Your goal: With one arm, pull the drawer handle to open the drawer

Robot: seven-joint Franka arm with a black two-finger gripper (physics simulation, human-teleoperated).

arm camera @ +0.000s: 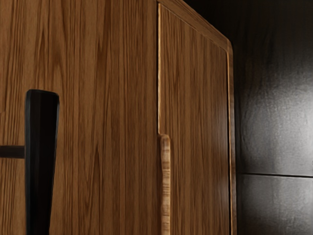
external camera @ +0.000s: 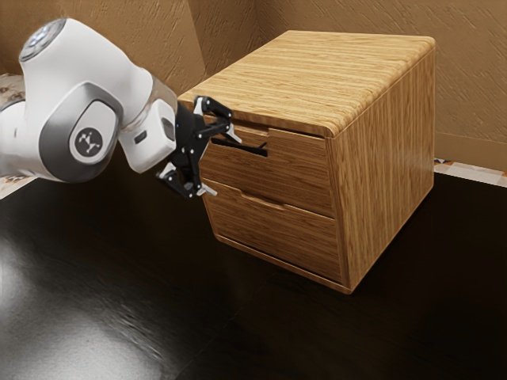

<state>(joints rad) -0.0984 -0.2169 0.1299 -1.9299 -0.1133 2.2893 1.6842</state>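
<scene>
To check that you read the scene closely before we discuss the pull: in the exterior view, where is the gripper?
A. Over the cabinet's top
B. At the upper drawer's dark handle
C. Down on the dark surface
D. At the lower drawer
B: the gripper is at the front of the upper drawer, open, its upper finger by the end of the dark handle.

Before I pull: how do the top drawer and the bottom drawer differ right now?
The top drawer has a dark handle along its upper edge; the bottom drawer has only a wood-coloured lip. The open gripper spans the top drawer's front at the exterior view's left end; the bottom drawer lies below it. Both share the same wood grain and look flush with the cabinet.
</scene>
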